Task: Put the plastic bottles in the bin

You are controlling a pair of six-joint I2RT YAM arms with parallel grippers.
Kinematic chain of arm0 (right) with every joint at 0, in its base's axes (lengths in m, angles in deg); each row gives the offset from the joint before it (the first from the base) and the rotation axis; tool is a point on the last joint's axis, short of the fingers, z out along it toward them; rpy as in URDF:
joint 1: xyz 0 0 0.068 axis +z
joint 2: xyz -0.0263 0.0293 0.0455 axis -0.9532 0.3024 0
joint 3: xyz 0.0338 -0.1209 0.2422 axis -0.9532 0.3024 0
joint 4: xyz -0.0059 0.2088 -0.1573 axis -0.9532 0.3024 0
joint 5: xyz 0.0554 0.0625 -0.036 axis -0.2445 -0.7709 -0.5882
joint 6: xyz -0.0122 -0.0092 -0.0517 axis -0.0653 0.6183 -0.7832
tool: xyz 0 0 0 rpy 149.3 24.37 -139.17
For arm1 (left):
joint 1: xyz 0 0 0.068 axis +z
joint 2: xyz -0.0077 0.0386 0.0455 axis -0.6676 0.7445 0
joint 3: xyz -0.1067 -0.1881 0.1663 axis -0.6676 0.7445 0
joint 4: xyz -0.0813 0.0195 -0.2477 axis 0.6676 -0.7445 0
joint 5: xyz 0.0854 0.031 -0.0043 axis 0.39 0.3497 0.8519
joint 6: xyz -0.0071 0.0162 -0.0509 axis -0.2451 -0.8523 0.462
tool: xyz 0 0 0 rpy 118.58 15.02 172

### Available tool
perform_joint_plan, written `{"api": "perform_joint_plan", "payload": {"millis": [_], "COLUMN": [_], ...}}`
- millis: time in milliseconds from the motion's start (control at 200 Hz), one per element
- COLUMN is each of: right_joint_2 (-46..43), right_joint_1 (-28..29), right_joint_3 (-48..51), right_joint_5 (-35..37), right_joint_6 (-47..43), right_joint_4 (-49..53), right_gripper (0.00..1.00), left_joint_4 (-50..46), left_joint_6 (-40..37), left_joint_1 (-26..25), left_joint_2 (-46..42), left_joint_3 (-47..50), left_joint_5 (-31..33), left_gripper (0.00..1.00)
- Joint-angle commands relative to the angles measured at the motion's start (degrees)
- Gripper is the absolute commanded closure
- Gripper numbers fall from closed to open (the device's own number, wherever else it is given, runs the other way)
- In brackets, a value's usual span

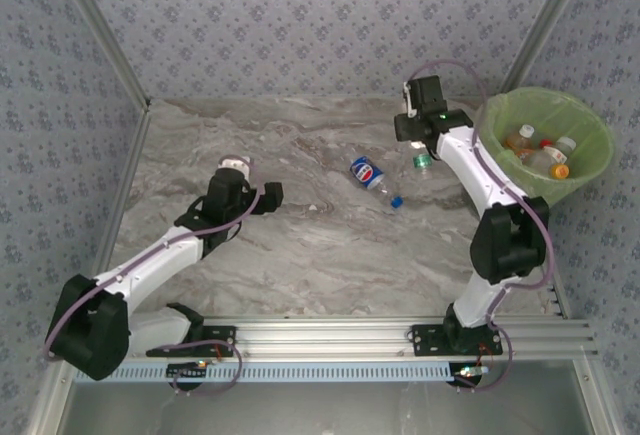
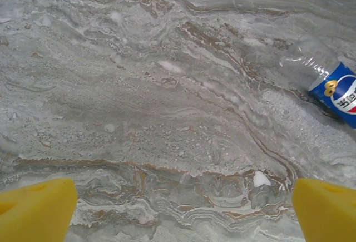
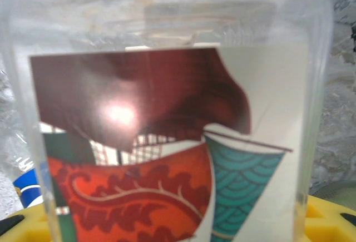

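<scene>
The left claw [image 2: 183, 206] is seen with its yellow fingers [image 2: 39, 208] spread wide apart over the bare counter [image 2: 167, 86], nothing between them. To its right a Pepsi bottle [image 1: 371, 177] is left lying on its side on the veined, marble-patterned surface, its label and cap both blue.

Further right, the right claw [image 3: 178, 225] is clamped on a clear bottle [image 3: 178, 114]. This one is thin-walled, smooth and glossy, with a red, brown and teal printed label and a green cap. It is held just left of the bin [image 1: 598, 145].

The step in hand is judged to be the carry to the bin. The bottle should be raised above the rim, moved right until it hangs over the wide opening, and only then released. Since the plastic is slick and likely to yield, a firm, steady hold is advised.

The bin is round and lined with a crinkled, translucent light-green bag, and several bottles [image 1: 541, 158] are already lying in it.
</scene>
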State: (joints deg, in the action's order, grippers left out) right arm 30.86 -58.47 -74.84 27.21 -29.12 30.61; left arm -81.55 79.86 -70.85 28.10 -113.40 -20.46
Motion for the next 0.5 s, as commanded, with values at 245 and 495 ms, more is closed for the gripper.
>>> {"api": "perform_joint_plan", "payload": {"millis": [245,495], "right_joint_2": [-13.0,-20.4], "right_joint_1": [0.0,-3.8], "right_joint_3": [3.4,4.4], "right_joint_5": [-5.6,-12.7], "right_joint_6": [-1.0,-0.5], "right_joint_4": [-5.8,-8.2], "right_gripper": [1.00,1.00], "left_joint_4": [0.0,0.4], "left_joint_6": [1.7,1.9], "left_joint_1": [0.2,0.2], "left_joint_2": [-4.3,-7.0], "left_joint_3": [-2.9,-1.9], "left_joint_5": [-1.8,-0.3], "left_gripper": [0.01,0.01]}}
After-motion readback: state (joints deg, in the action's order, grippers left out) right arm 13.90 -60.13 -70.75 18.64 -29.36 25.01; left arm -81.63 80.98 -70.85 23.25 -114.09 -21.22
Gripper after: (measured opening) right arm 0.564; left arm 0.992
